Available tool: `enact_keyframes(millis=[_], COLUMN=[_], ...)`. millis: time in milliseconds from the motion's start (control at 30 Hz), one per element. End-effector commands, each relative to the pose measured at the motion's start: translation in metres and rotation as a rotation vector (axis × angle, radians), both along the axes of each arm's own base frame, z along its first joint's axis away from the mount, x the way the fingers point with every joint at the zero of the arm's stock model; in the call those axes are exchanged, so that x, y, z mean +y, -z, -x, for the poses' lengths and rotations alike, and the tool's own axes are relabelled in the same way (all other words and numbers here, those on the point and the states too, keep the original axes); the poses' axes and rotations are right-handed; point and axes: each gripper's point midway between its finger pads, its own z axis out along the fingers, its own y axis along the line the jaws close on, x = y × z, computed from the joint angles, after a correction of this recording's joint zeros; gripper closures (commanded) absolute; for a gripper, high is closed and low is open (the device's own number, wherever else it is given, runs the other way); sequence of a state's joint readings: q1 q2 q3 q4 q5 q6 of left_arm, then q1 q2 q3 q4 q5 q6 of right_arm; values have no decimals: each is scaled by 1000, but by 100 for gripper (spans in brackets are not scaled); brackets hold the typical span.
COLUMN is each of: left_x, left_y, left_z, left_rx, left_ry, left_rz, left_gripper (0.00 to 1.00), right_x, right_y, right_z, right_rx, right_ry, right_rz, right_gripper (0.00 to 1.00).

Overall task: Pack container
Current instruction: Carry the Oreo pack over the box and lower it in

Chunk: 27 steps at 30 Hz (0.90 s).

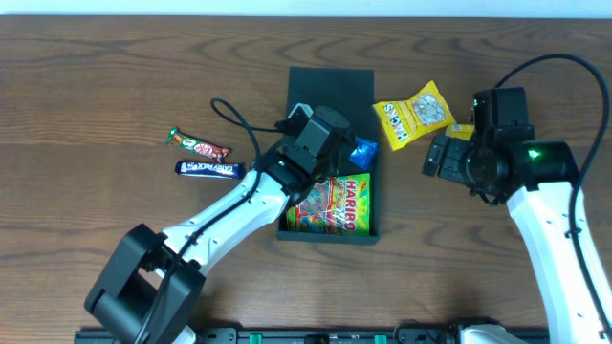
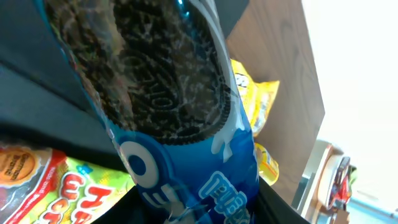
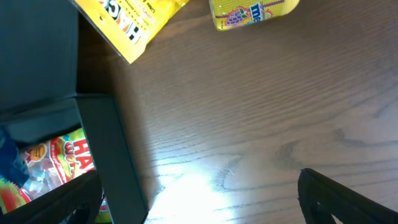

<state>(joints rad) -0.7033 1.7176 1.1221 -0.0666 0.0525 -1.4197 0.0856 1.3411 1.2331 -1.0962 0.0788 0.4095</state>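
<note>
The container [image 1: 285, 215] is a dark teal box with its flap lid [image 1: 330, 81] lying open at the far end. A Haribo packet [image 1: 335, 205] lies inside it. My left gripper [image 1: 344, 151] is over the box's far half, shut on a blue Oreo packet [image 1: 363, 151]. In the left wrist view that packet [image 2: 180, 112] fills the frame between the jaws [image 2: 199, 214], above the Haribo packet [image 2: 37, 180]. My right gripper [image 1: 440, 155] is open and empty over bare table right of the box; its wrist view shows the jaws [image 3: 205, 205] beside the box wall [image 3: 115, 155].
A large yellow snack packet [image 1: 413, 113] and a small yellow packet [image 1: 461, 131] lie right of the lid, near my right gripper; both show in the right wrist view [image 3: 124, 18] [image 3: 252, 12]. Two snack bars [image 1: 198, 145] [image 1: 208, 169] lie left of the box.
</note>
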Motion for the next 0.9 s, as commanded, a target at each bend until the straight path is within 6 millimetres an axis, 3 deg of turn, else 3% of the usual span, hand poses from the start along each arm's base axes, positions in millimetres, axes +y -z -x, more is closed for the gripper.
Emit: enact_keyframes(millis=[0,233,667,867], left_x=[-1,-17,-21,-12], left_y=[2,3,19,29], left_z=[0,17,47,56], left_rx=[65,113,185,297], left_ry=[-70,-2,40,-75], left_rz=[45,77,4,26], left_gripper=[94,94,94,94], right_x=[-4,-4,-4,-4], right_y=[2,2,3,3], right_z=[2,2,5,5], right_rx=[8,10,25,24], right_ry=[23,23,15,15], right_rz=[3,3,7,7], right_gripper=[1,1,1,1])
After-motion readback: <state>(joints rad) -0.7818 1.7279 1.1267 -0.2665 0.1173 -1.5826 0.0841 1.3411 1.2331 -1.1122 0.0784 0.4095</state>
